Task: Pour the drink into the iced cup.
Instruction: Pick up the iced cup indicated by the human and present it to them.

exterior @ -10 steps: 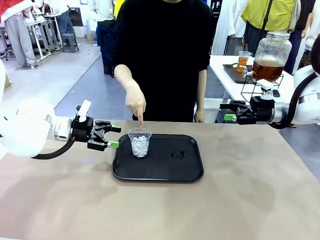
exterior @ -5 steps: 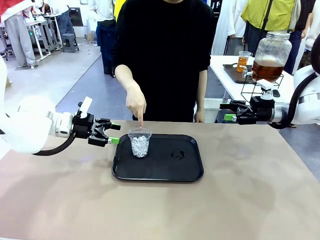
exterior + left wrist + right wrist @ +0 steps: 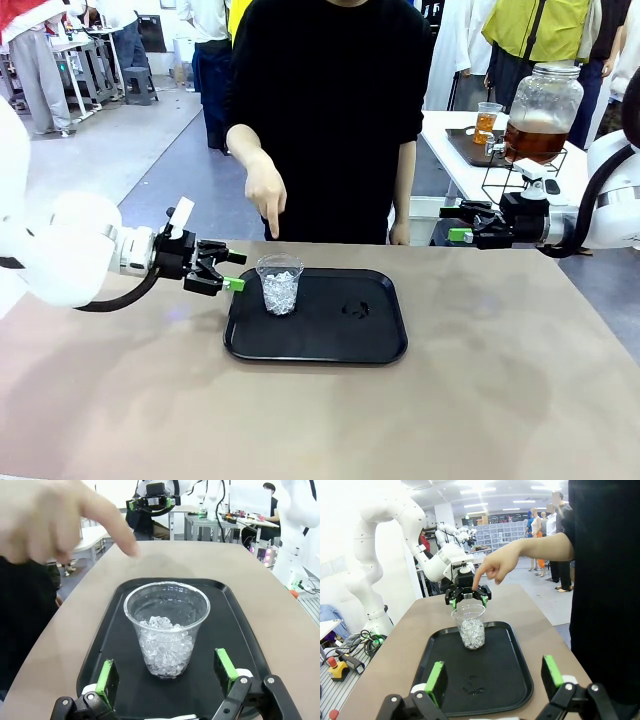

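The left arm reaches in low over the tabletop [image 3: 300, 420]. The left fingers [image 3: 234, 284] are open wide and hold nothing. Their green tips are just beside the left side of the iced cup [image 3: 280, 285], not touching it. From the left wrist, the cup stands a little ahead of the two open fingers.

The cup is clear and upright, with white ice in the bottom part. It stands on the left part of a black tray [image 3: 380, 345].

A person's hand [image 3: 265, 195] is above the cup and points a finger down at it.

The right fingers [image 3: 458, 236] are open too, with nothing in them. They hang in the air by the far right side of the tabletop, well away from the cup.

The drink [image 3: 533, 140] is brown. It sits in a big glass jar [image 3: 545, 95] on a white table behind the right arm.
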`<state>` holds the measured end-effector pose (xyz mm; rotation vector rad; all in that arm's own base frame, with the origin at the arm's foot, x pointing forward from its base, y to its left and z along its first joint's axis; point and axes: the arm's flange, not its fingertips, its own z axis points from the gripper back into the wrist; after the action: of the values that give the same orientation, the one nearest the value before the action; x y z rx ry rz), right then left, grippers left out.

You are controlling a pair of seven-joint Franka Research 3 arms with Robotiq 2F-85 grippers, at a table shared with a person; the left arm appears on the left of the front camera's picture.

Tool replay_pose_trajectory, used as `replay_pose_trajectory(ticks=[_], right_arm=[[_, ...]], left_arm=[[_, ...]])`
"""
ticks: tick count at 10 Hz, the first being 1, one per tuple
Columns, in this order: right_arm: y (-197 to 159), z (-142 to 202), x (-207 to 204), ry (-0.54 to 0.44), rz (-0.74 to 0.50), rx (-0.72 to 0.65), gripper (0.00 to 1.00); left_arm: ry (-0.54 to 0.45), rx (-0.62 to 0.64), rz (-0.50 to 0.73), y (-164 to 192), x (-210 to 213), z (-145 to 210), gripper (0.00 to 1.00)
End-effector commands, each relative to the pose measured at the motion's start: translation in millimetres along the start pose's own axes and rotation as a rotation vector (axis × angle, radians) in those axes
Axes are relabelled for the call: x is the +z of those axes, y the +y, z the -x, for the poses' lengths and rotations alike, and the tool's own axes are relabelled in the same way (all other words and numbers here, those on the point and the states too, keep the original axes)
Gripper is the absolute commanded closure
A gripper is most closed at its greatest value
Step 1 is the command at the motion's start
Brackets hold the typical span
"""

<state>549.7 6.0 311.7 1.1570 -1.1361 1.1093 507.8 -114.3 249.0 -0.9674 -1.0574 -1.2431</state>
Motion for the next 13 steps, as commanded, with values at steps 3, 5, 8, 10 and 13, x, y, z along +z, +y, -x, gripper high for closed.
replay_pose_trajectory(ticks=[3,5,8,10,13], right_arm=[[-0.4,-3.3,0.9,0.004,-0.013,-0.012,0.00],[-0.4,-3.3,0.9,0.004,-0.013,-0.012,0.00],[-0.4,-3.3,0.9,0.004,-0.013,-0.012,0.00],[-0.4,-3.3,0.9,0.004,-0.013,-0.012,0.00],[-0.4,-3.3,0.9,0.004,-0.013,-0.012,0.00]], left_arm=[[0.007,0.011,0.048,4.6,-14.1,5.4,0.00],[0.003,0.014,0.057,7.6,-20.3,8.1,0.00],[-0.010,0.009,0.072,12.2,-29.3,9.0,0.00],[-0.010,0.009,0.071,15.3,-34.4,9.8,0.00],[-0.015,0.009,0.078,16.3,-41.2,9.0,0.00]])
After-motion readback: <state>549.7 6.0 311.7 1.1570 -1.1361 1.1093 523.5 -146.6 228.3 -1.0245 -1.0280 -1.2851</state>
